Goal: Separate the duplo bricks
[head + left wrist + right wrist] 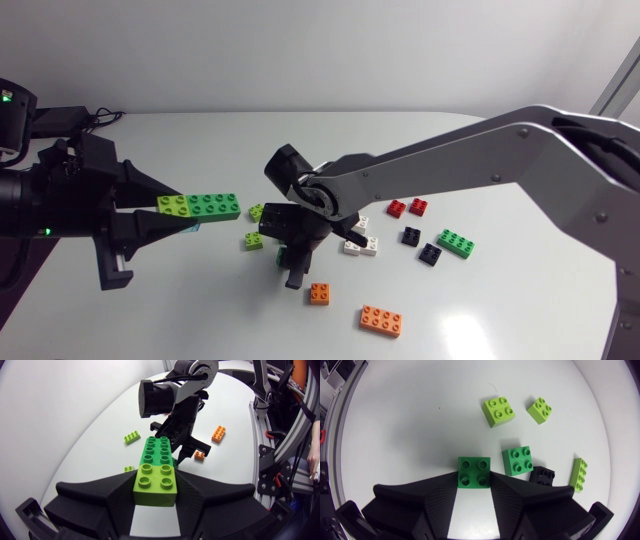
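- Pinches a lime brick [154, 481] from both sides with the left end effector [156, 491], fingers pressed against its flanks.
- Holds a long green brick [160, 450] flush against the lime brick's far end, jutting ahead of the fingertips, clear of the worktop [200, 310].
- Clamps a small green brick [474, 472] in the right end effector [474, 482], one finger touching each side.
- Faces, ahead of the right end effector, a lime square brick [498, 411], a second lime square brick [539, 410] and a green square brick [518, 460].
- Has a black brick [542, 475] and a long lime brick [579, 474] just beside one finger.
- Has a small orange brick [319, 293] on the worktop near the right fingertips, and a longer orange brick [381, 319] farther off.
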Action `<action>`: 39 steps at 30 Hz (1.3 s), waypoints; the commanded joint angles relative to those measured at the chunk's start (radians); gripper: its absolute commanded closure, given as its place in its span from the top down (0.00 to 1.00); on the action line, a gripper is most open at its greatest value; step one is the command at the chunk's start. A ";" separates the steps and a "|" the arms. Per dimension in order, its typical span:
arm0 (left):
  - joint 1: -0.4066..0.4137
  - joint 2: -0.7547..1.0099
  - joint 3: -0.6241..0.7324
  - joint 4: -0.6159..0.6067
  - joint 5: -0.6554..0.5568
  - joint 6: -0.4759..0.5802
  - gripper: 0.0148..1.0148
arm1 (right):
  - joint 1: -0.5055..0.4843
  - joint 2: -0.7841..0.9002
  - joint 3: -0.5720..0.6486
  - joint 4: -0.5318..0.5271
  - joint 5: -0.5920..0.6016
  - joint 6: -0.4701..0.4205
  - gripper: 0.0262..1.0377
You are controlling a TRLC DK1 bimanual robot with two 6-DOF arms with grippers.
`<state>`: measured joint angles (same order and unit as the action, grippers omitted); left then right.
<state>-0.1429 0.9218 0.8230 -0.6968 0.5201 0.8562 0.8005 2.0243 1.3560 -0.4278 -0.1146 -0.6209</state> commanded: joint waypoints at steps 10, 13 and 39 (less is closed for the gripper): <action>0.011 0.003 -0.007 -0.012 0.014 0.035 0.30 | 0.003 -0.114 -0.051 -0.028 -0.008 0.024 0.86; 0.006 0.003 -0.013 -0.018 0.014 0.047 0.30 | -0.007 -0.234 -0.095 -0.028 -0.020 0.026 0.86; -0.213 0.032 -0.061 -0.044 0.024 0.038 0.30 | 0.132 -0.539 -0.196 -0.023 -0.171 0.030 0.85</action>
<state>-0.3431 0.9424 0.7822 -0.7300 0.5282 0.8970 0.9192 1.4807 1.1854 -0.4454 -0.2817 -0.6056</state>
